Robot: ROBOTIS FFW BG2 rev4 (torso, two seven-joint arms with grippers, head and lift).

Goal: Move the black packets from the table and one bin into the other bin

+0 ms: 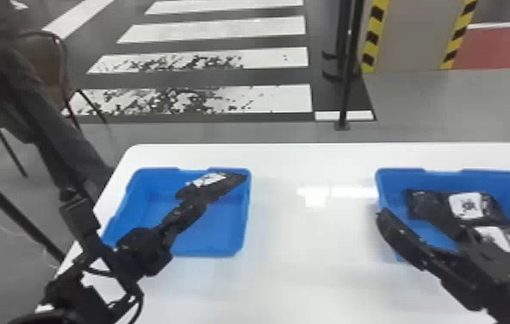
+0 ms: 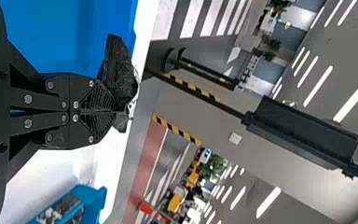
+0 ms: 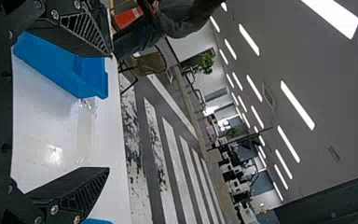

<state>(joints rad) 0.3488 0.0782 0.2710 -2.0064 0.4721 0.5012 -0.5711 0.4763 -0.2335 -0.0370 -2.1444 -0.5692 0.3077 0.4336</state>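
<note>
Packet point(image 1: 223, 183) in left end effector point(image 1: 196, 202), long axis diagonally rightward

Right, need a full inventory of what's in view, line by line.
black packet in transit: one, black with white label, left gripper, above left bin
packets in right bin: at least two, black with white labels
bins: two, blue, left and right on the table
table: one, white, under both bins
chair: one, brown, floor beyond table's left side
floor bands: several, white, beyond table
upright pole: one, black, beyond table
ceiling lights: many, white, overhead
left gripper: one, black, shut on the packet
right gripper: one, black, open, at right bin
</note>
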